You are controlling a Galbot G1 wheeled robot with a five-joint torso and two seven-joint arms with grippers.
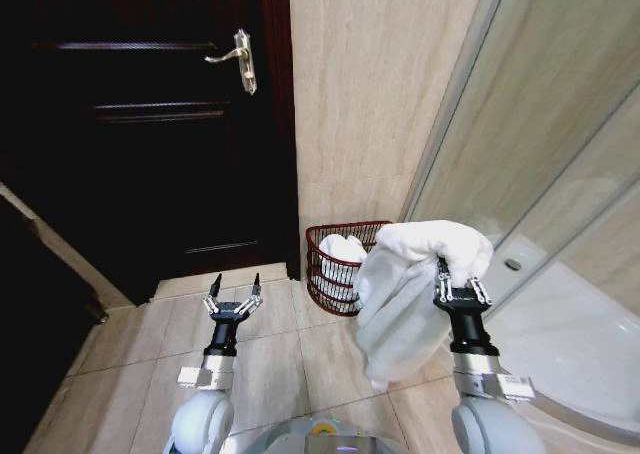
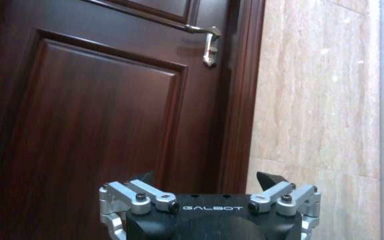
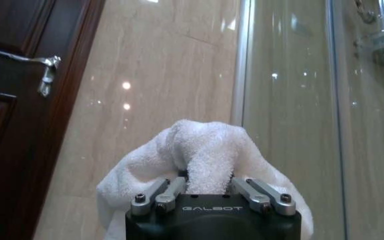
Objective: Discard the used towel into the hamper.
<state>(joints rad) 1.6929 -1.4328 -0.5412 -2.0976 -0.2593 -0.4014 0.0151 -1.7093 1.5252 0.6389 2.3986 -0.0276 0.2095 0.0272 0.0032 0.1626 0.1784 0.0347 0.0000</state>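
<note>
As right hand [image 1: 450, 270] grips fluffy towel [image 1: 405, 294], wire hamper [image 1: 325, 274] nearby.

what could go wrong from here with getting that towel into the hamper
The towel hangs long and loose below the right gripper, so its tail may drape over the hamper rim or land on the floor. The hamper already holds white cloth, so the new towel may sit high and spill out. The hamper looks light and could tip if the hanging towel drags on it.
</note>
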